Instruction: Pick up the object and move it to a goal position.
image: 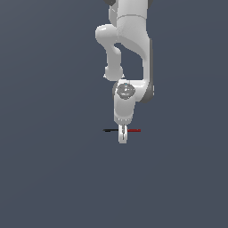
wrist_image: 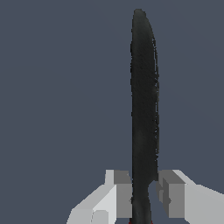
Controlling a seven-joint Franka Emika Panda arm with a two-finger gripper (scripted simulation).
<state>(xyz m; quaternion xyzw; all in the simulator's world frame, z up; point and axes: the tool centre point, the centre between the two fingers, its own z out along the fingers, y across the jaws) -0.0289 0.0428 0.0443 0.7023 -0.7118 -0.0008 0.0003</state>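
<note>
The stick lies level across my gripper [image: 123,137] in the exterior view, its black half [image: 110,130] pointing to that view's left and its red half [image: 134,130] to its right. The gripper points straight down and its fingers reach a little below the stick. In the wrist view the black half [wrist_image: 143,100] runs long and narrow away from the gripper [wrist_image: 144,192]. The two grey finger pads [wrist_image: 123,192] close on the stick's middle from both sides. Only a sliver of red shows at the pads. The gripper is shut on the stick.
The white arm [image: 129,40] rises above the gripper in the exterior view. All around is a plain dark grey-blue surface [image: 53,169] with no other objects, edges or goal marker in view.
</note>
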